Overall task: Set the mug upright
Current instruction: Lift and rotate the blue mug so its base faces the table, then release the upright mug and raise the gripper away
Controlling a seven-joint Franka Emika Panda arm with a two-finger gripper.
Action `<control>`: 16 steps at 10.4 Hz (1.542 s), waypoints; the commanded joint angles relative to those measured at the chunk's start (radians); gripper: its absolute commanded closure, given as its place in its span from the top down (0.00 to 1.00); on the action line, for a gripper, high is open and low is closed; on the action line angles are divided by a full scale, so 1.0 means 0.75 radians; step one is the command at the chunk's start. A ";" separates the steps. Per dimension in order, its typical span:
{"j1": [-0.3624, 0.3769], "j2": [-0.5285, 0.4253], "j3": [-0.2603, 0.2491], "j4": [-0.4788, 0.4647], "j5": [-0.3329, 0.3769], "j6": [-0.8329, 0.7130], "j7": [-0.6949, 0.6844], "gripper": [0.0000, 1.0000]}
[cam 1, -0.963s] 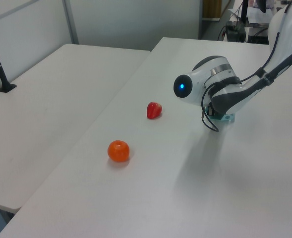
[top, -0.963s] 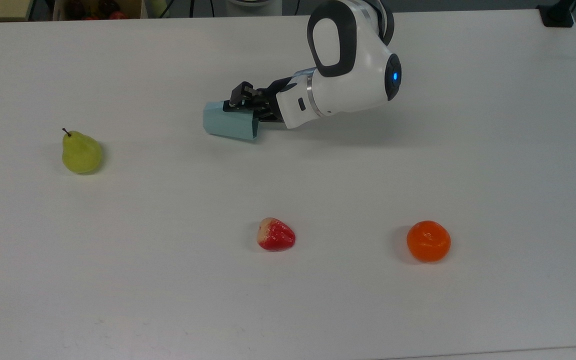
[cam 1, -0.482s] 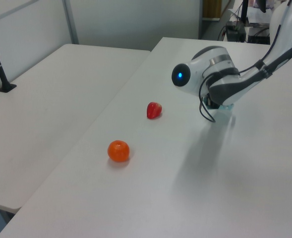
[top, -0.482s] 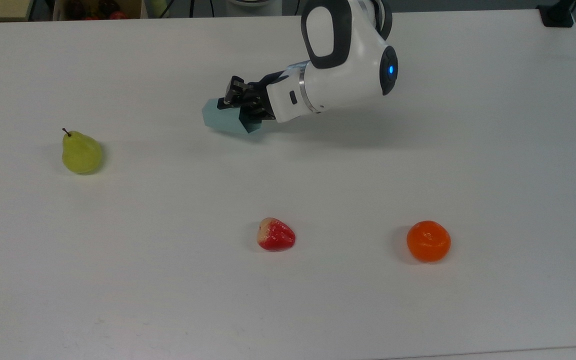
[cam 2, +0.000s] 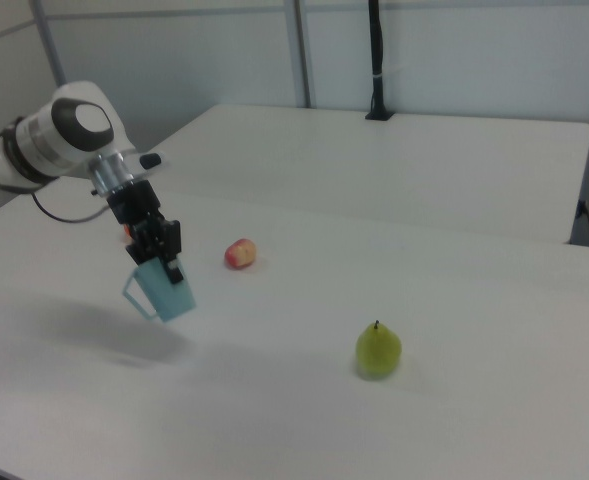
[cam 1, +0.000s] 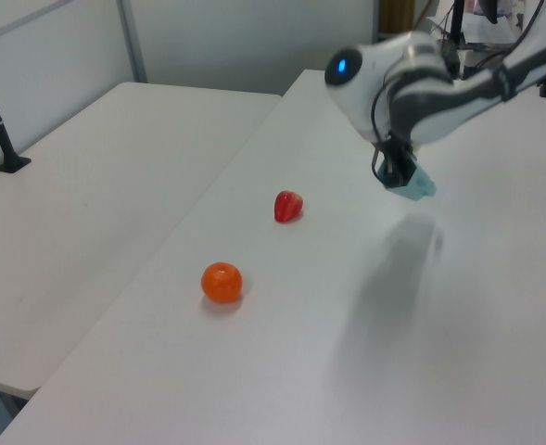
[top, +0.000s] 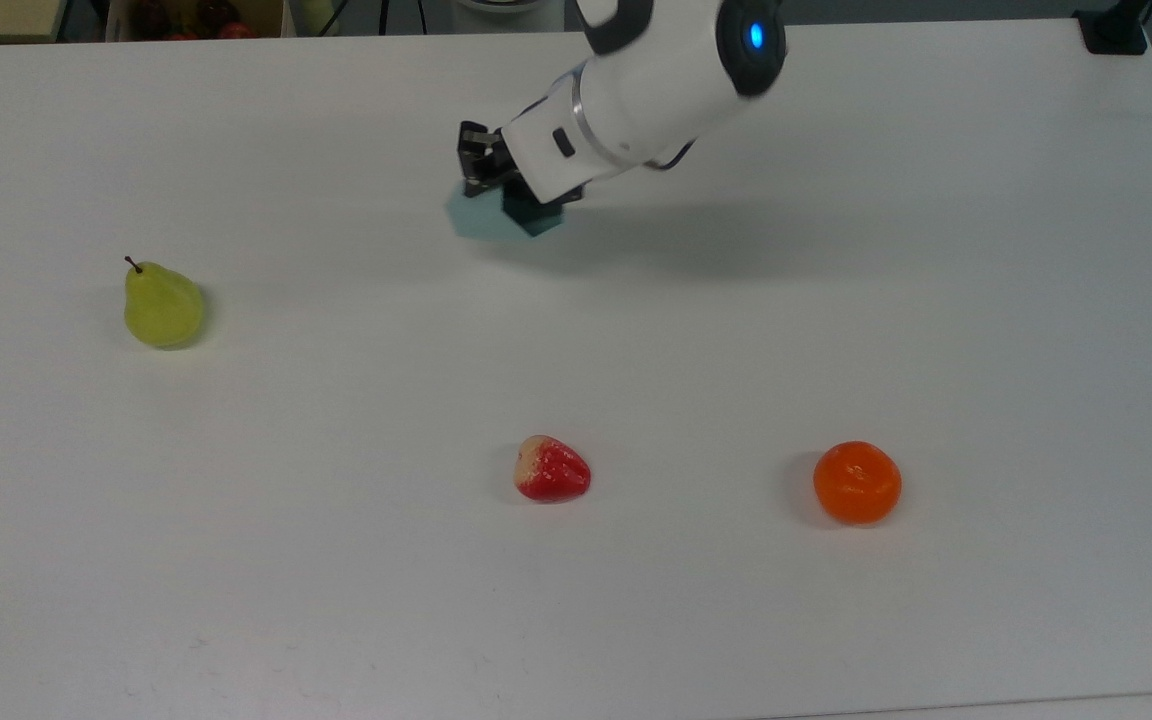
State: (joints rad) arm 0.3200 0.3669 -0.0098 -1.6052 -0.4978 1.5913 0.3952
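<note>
Hanging above the white counter (top: pixel 336 600) in the top view, the black two-finger claw (top: pixel 492 172) at the end of the white robot arm (top: pixel 636 100) is clamped on the pale blue-teal faceted mug (top: pixel 481 215), which shows just beneath it, partly covered by the claw. Taking the mug as the landmark: the yellow-green pear (top: pixel 162 306) lies well apart toward the top view's left and a little lower in the picture, the red and cream strawberry (top: pixel 552 470) lies well below it, and the round orange mandarin (top: pixel 857 483) lies below and toward the top view's right.

From the left view, the claw (cam 1: pixel 398 174) points downward and grips the mug (cam 1: pixel 420 184), which is clear of the counter (cam 1: pixel 300 371), with a blurred shadow below it. The strawberry (cam 1: pixel 288 206) lies toward the left view's left of the mug, and the mandarin (cam 1: pixel 222 282) lies farther that way and nearer the camera.

From the right view, the claw (cam 2: pixel 158 248) pinches the mug (cam 2: pixel 164 290) at its upper rim; the mug hangs tilted above the counter (cam 2: pixel 474 420), its narrower base lowest. The strawberry (cam 2: pixel 240 254) lies near the mug toward the right view's right, and the pear (cam 2: pixel 378 350) lies farther right and lower.
</note>
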 commanded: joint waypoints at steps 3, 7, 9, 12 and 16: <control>-0.022 -0.060 0.005 -0.138 0.420 0.530 -0.324 0.00; -0.073 -0.049 0.003 -0.175 0.619 0.594 -0.600 0.15; -0.073 -0.056 -0.003 -0.169 0.615 0.562 -0.599 0.70; -0.073 -0.112 -0.009 -0.147 0.600 0.460 -0.586 1.00; -0.199 -0.388 -0.009 -0.140 0.602 0.221 -0.527 1.00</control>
State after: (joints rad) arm 0.2213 0.2251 -0.0129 -1.6767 -0.0568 1.8516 -0.0265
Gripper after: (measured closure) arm 0.000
